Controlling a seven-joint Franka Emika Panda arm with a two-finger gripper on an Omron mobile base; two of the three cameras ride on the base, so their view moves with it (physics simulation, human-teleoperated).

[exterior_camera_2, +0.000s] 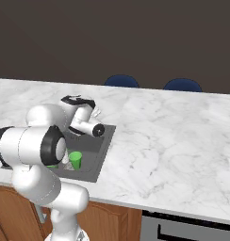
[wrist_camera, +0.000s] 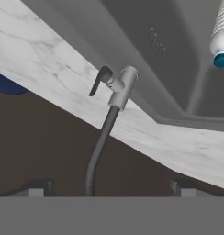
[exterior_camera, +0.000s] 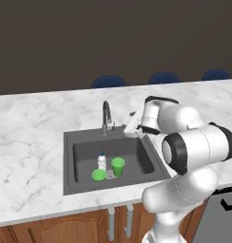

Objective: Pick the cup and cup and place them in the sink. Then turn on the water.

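Note:
Two bright green cups sit in the dark grey sink (exterior_camera: 68, 163) near its front. One cup (exterior_camera: 118, 166) stands upright. The other cup (exterior_camera: 99, 175) is to its left, with its rim facing the camera. From the right base view, one cup (exterior_camera_2: 76, 160) is in plain sight and my arm hides most of the basin. My gripper (exterior_camera: 129, 126) hovers open at the sink's back right corner, just right of the curved tap (exterior_camera: 106, 116). In the rolled hand view, the tap's small dark lever (wrist_camera: 103, 81) lies ahead of my open gripper (wrist_camera: 109, 187). Nothing is held between the fingertips (wrist_camera: 38, 188).
A small white bottle (exterior_camera: 102, 161) with a blue cap stands in the sink behind the cups, also at the hand view's upper right as bottle (wrist_camera: 221, 36). White marble counter (exterior_camera: 32, 123) surrounds the sink. Blue chair backs (exterior_camera: 108, 81) line the far edge.

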